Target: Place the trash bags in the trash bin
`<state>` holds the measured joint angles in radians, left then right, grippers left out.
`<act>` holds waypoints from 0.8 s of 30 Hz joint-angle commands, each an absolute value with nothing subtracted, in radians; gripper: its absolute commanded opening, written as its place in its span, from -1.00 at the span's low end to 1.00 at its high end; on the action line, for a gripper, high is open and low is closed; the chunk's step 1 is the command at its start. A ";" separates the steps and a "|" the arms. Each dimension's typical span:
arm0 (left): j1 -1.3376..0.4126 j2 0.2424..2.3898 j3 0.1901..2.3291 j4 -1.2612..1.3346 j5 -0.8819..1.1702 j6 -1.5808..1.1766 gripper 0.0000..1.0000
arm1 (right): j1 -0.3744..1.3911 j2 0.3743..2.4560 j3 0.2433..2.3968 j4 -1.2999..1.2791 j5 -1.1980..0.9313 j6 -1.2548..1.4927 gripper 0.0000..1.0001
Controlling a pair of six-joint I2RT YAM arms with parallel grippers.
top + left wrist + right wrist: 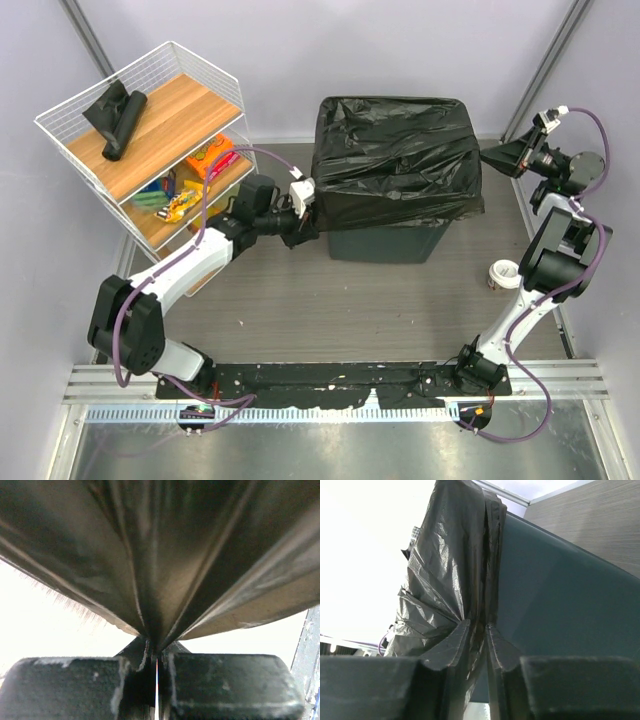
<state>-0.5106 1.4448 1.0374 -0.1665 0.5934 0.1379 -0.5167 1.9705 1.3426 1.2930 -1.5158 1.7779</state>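
A large crinkled black trash bag (395, 155) is draped over the top of the dark grey-green trash bin (385, 243). My left gripper (310, 222) is shut on the bag's left edge; in the left wrist view the stretched bag (160, 555) fans out from the pinched left gripper (157, 655). At the bin's right side my right gripper (487, 155) stands slightly open. In the right wrist view a fold of the bag (447, 570) runs loosely between the parted tips of the right gripper (485, 627), beside the bin wall (555, 610). A black roll of trash bags (115, 115) lies on the shelf.
A white wire shelf rack (70, 130) stands at the back left, with colourful snack packets (190, 175) on its lower shelf. A small white cup (503, 273) sits on the floor near the right arm. Walls close in on both sides.
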 commanded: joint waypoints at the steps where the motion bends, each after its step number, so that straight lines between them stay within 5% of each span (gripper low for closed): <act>1: -0.502 1.454 1.121 -0.276 0.554 0.137 -0.99 | -0.537 1.967 1.380 1.678 -1.539 1.775 -0.28; 5: -0.502 1.454 1.163 -0.328 0.534 0.135 -0.58 | -0.537 1.983 1.466 1.678 -1.537 1.831 0.23; 16: -0.503 1.450 1.236 -0.416 0.523 0.149 0.99 | -0.535 2.138 1.862 1.678 -1.537 2.054 0.53; 19: -0.503 1.457 1.262 -0.440 0.519 0.146 0.99 | -0.526 2.238 2.115 1.677 -1.536 2.195 0.55; 24: -0.508 1.480 1.311 -0.482 0.512 0.141 0.99 | -0.486 2.246 2.177 1.551 -1.536 2.079 0.59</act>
<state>-0.5076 1.4773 1.2255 -0.4908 0.5037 0.1390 -0.5102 2.2524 2.0857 1.2938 -1.5131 1.9911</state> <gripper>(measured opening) 0.994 0.792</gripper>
